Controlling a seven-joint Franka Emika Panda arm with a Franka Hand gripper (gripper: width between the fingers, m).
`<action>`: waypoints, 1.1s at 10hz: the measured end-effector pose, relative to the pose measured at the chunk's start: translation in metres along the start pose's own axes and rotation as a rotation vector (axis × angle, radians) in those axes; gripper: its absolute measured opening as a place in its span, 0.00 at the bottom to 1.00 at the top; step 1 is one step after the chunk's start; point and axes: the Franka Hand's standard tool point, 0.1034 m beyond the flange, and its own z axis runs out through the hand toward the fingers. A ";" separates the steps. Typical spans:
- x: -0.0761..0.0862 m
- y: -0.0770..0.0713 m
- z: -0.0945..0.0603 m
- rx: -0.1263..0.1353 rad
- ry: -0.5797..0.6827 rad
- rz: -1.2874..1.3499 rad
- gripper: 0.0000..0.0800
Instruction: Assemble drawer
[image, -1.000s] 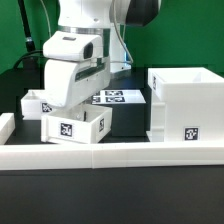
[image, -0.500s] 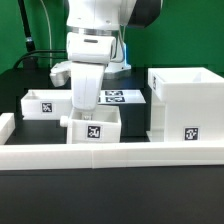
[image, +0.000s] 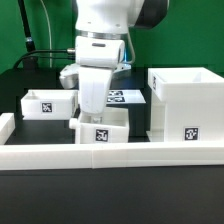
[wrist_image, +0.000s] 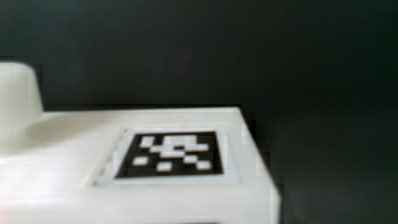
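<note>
- One small tray (image: 100, 130) of the drawer sits low against the table's (image: 137, 118) front edge, about midway along it. It is just behind the low white wall (image: 150, 153) that lines that edge.
- Its long axis runs along the front edge. The tagged face (image: 101, 135) looks out over the wall and the knob (image: 73, 122) sticks out at the end toward the exterior view's left.
- The gripper (image: 94, 106) comes straight down onto this tray from above. It looks clamped on the tray's back wall, though the tray's front face hides the fingertips.
- The wrist view shows only the tagged face and the knob (wrist_image: 15, 95) up close, with no finger in sight.
- The housing (image: 185, 108) stands toward the front corner on the exterior view's right. It is near the tray but apart from it, with a dark strip of table between them.
- So the housing lies sideways from the gripper, along the tray's own long axis and on the end away from the knob. By my judgement, a slide that way would lead with the plain end.
- The housing's open side appears to face the tray, so a flat push may slide the tray in.
- The second tray (image: 45, 104) rests farther back toward the exterior view's left edge, apart from the gripper.
- The marker board (image: 122, 97) lies flat behind the gripper.
</note>
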 end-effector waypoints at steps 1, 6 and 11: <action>-0.005 0.001 0.000 -0.001 0.002 -0.013 0.05; -0.022 0.004 -0.001 -0.003 0.081 -0.050 0.05; -0.022 0.010 0.000 -0.004 0.132 -0.030 0.05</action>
